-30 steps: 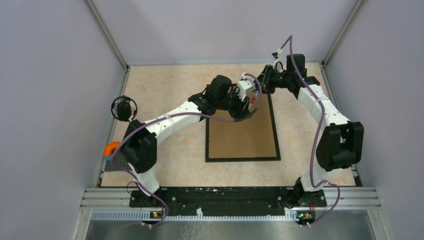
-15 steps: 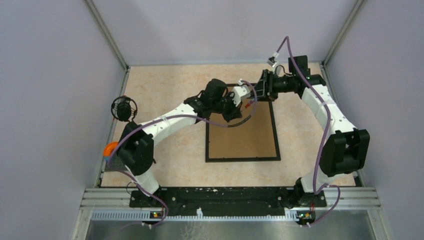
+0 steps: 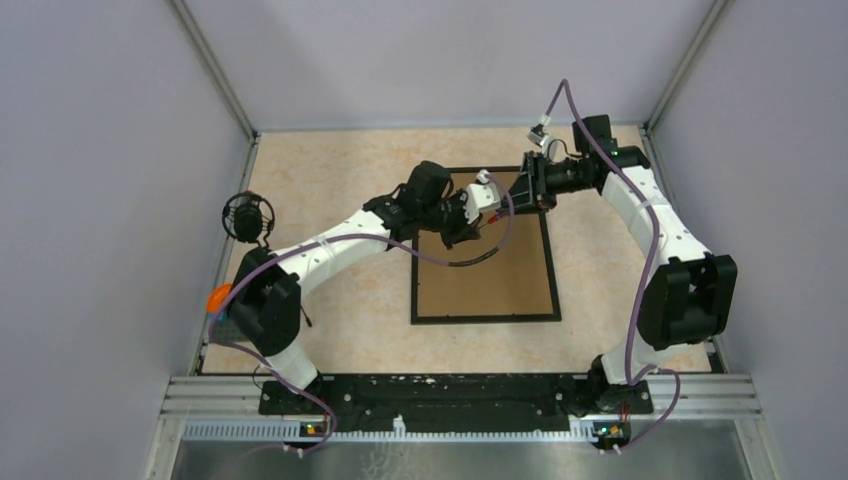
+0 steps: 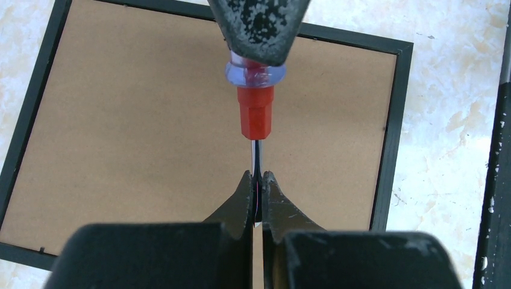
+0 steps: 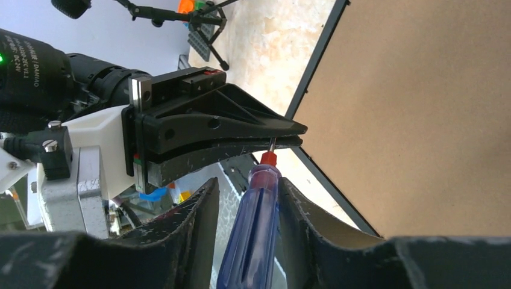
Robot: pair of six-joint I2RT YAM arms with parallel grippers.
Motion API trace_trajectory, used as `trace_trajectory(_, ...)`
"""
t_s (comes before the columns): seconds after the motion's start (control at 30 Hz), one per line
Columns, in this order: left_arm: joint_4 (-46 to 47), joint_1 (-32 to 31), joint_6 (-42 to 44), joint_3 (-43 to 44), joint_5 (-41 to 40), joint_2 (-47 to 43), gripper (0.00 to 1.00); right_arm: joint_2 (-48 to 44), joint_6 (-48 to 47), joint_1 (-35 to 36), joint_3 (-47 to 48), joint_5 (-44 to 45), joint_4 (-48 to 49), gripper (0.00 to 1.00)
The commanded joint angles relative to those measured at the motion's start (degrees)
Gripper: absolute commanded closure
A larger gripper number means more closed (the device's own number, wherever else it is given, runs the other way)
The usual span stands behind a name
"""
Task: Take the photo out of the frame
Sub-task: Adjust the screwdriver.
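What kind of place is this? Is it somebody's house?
Likely a robot test booth, not a house: left arm and right arm bolted to a metal rail, plain walls boxing in the table, left pincer and right pincer both at a screwdriver.

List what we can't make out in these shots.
- The photo: in no view. The frame lies back-up, with the brown board over it.
- Far edge of the frame, top view: partly under the arms.
- Tip of the screwdriver, left wrist view: pinched inside the left gripper.
- Handle end of the screwdriver, right wrist view: cut off at the bottom edge, between the right gripper's closing fingers.
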Motion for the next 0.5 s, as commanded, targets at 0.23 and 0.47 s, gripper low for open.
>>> trace_trajectory(0.23, 1.5, 0.2, -2.4, 2.5, 0.9, -0.2, 0.92, -0.6, 0.2, 1.3, 1.2, 4.0, 0.7, 1.00)
trace_trajectory(0.47, 6.5, 15.1, -32.2, -5.7, 4.8, -4.0, 0.24, -1.3, 3.2, 1.3, -4.7, 5.7, 10.4, 1.00)
